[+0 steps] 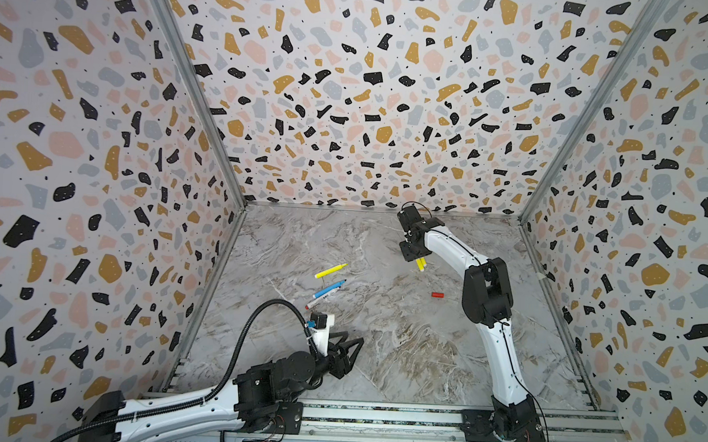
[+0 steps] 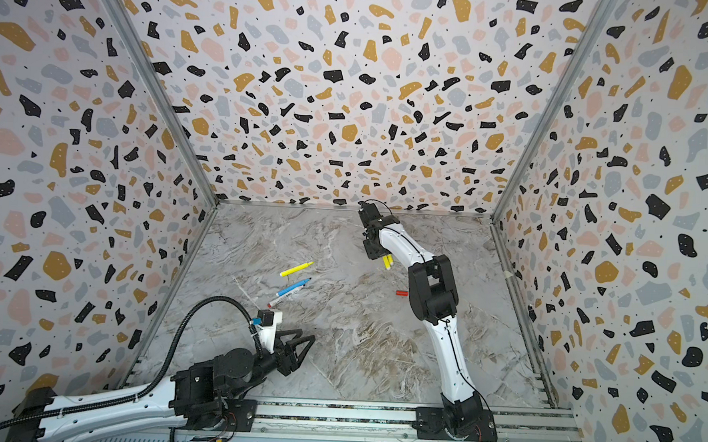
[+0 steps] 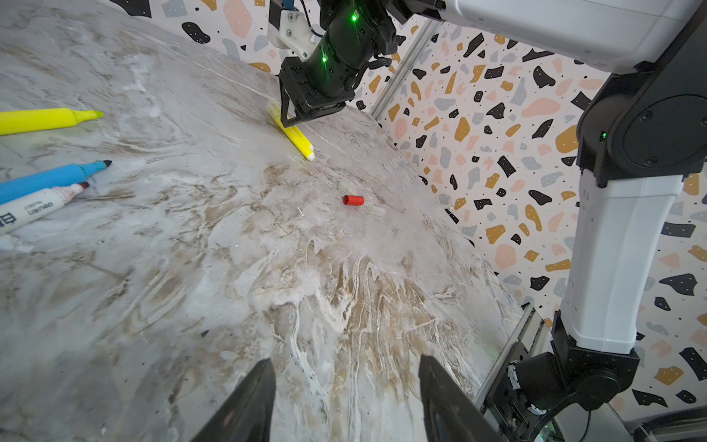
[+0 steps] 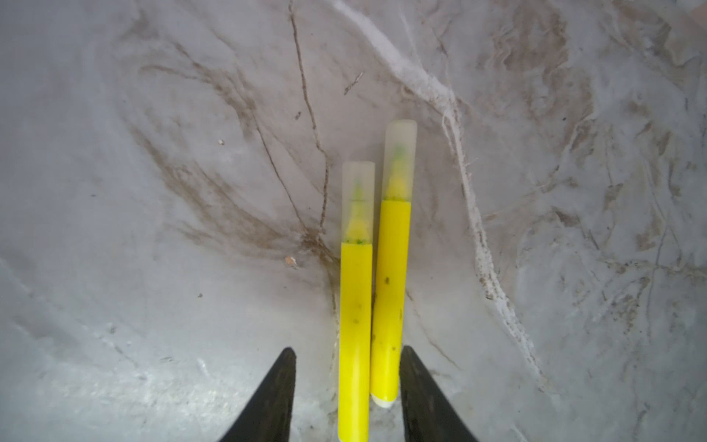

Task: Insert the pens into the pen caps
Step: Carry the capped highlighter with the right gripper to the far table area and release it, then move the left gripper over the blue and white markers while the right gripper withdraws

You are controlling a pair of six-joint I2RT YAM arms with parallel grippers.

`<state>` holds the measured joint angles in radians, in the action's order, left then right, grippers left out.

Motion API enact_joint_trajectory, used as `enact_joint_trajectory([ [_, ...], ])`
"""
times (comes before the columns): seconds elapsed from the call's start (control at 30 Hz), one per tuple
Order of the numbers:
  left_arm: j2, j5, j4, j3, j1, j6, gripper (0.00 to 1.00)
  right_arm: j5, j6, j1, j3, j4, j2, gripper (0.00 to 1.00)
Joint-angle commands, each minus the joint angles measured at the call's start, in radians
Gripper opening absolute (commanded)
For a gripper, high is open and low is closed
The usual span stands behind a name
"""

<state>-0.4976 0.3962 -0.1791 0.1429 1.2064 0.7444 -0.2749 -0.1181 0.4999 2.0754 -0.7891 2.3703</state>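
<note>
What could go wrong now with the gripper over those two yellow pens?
The right gripper straddles both capped yellow pens; pulling away could bump them and set them rolling. The clear caps beside the red cap barely show on the marble table, so a grab there might miss.

Illumination is bright, even and diffuse. Shadows on the marble tabletop (image 1: 378,356) are faint and soft-edged. Both top views show wide-angle distortion: the wall corner posts (image 1: 193,84) splay outward towards the frame edges. In the left wrist view, green indicator lights (image 3: 354,17) on the right arm (image 3: 619,248) flare into short streaks. In the right wrist view, tabletop texture is soft and the yellow pens (image 4: 355,306) are slightly blurred.
</note>
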Motion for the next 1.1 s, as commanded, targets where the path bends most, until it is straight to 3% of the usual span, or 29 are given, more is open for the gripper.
enact_joint_trajectory([
  [0.0, 0.009, 0.028, -0.002, 0.015, 0.002, -0.016, 0.60, -0.010, -0.009, 0.017, -0.064, 0.023, -0.146, 0.45],
  [0.23, 0.005, 0.060, 0.050, 0.046, 0.002, -0.046, 0.60, 0.079, -0.037, 0.036, -0.334, 0.182, -0.396, 0.45],
  [0.43, 0.003, 0.102, 0.123, 0.110, -0.024, -0.078, 0.61, 0.269, -0.038, 0.045, -0.661, 0.405, -0.688, 0.50],
  [0.53, -0.057, 0.060, 0.173, 0.176, -0.108, -0.112, 0.61, 0.375, -0.053, 0.043, -0.837, 0.524, -0.837, 0.54],
  [0.73, -0.263, -0.161, 0.169, 0.242, -0.403, -0.136, 0.61, 0.457, -0.064, 0.043, -1.042, 0.607, -1.044, 0.58],
  [1.07, -0.494, -0.263, 0.125, 0.293, -0.671, -0.209, 0.61, 0.539, -0.062, 0.042, -1.231, 0.634, -1.252, 0.65],
])
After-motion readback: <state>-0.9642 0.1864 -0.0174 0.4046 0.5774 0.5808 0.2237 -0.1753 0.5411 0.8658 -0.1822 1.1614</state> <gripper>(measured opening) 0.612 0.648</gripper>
